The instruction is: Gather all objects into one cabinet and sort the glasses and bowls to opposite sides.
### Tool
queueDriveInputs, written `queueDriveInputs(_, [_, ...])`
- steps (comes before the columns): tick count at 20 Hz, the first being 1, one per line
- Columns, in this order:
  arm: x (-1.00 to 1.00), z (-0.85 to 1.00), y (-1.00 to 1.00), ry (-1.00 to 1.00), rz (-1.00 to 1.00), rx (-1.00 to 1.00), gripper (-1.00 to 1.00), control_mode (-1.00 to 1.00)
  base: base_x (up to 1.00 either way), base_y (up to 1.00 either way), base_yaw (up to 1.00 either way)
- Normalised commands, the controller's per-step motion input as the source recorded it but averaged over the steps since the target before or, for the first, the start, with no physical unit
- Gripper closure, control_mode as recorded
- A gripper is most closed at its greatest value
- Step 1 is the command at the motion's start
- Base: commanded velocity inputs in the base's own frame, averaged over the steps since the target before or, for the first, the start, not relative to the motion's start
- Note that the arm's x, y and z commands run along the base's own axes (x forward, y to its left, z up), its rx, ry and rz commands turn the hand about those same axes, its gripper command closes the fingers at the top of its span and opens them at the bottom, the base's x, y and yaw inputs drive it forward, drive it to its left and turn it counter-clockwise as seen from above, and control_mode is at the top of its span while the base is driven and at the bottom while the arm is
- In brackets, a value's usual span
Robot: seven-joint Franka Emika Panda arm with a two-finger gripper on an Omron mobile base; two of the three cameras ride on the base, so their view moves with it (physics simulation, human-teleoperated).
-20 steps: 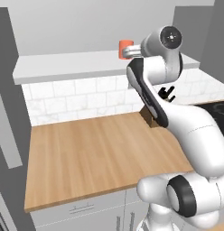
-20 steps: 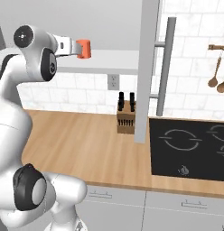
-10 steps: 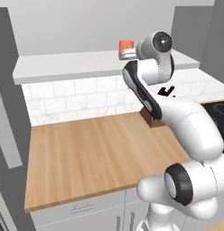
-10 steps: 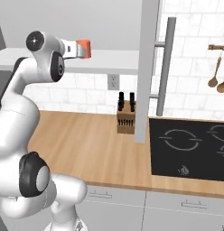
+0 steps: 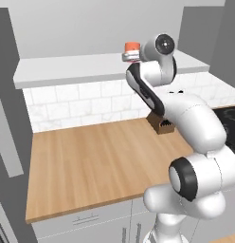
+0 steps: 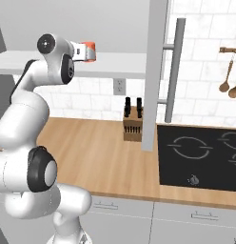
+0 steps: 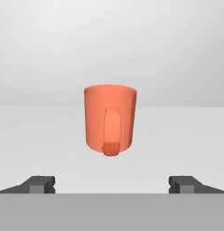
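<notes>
An orange mug-like cup (image 7: 110, 119) stands upright on the white shelf (image 7: 50, 135) of the cabinet, straight ahead of my gripper (image 7: 112, 184), with its handle turned toward me. The gripper is open, its fingertips (image 7: 39, 184) spread wider than the cup and short of it, with nothing between them. From the base, the cup (image 5: 132, 46) sits on the shelf (image 5: 81, 66) with the gripper (image 5: 130, 57) right in front of it. The same cup (image 6: 90, 51) and gripper (image 6: 81, 50) also appear from the right. The grey door (image 6: 153, 71) stands open, edge-on, with its bar handle (image 6: 173, 66).
A knife block (image 6: 132, 121) stands on the wooden counter (image 5: 91, 161) against the tiled wall. A black cooktop (image 6: 201, 157) lies to the right, with wooden spoons (image 6: 229, 81) hanging above it. The open door hangs between the shelf and the cooktop.
The arm's upper joints have swung closer to the shelf. The orange cup has stayed in the same spot on the shelf.
</notes>
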Motion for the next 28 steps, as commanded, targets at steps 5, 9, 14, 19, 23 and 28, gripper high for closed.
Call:
queueDriveInputs(5, [0.43,0.0,0.0,0.02,0.0,0.01,-1.0,-1.0,0.0,0.0,0.0])
queueDriveInputs(9, [0.31,0.0,0.0,0.04,0.0,0.0,-1.0,-1.0,0.0,0.0,0.0])
queueDriveInputs(14, [0.28,0.0,0.0,0.03,0.0,0.02,-1.0,-1.0,0.0,0.0,0.0])
queueDriveInputs(19, [0.34,0.0,0.0,0.04,0.0,0.0,-1.0,-1.0,0.0,0.0,0.0])
queueDriveInputs(23, [0.28,0.0,0.0,0.04,0.0,0.0,-1.0,-1.0,0.0,0.0,0.0])
queueDriveInputs(28, [-0.01,0.0,-0.06,0.0,0.0,0.07,1.0,-1.0,0.0,0.0,0.0])
